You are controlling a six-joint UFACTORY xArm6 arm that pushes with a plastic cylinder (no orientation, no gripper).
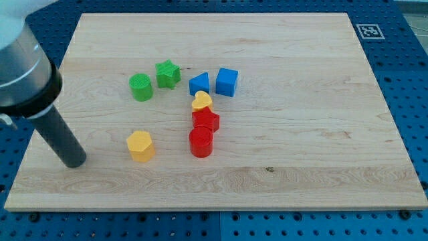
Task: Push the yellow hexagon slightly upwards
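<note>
The yellow hexagon [140, 145] lies on the wooden board [301, 134] at the lower left of the block group. My tip [72, 161] rests on the board to the hexagon's left and slightly lower, about a hundred pixels away, touching no block. The rod rises from it toward the view's top left.
A green cylinder [141, 88] and a green star [168, 73] lie above the hexagon. A blue triangle [198, 84] and a blue cube [227, 82] lie to their right. A yellow heart [201, 102], a red star [206, 120] and a red cylinder [200, 142] form a column right of the hexagon.
</note>
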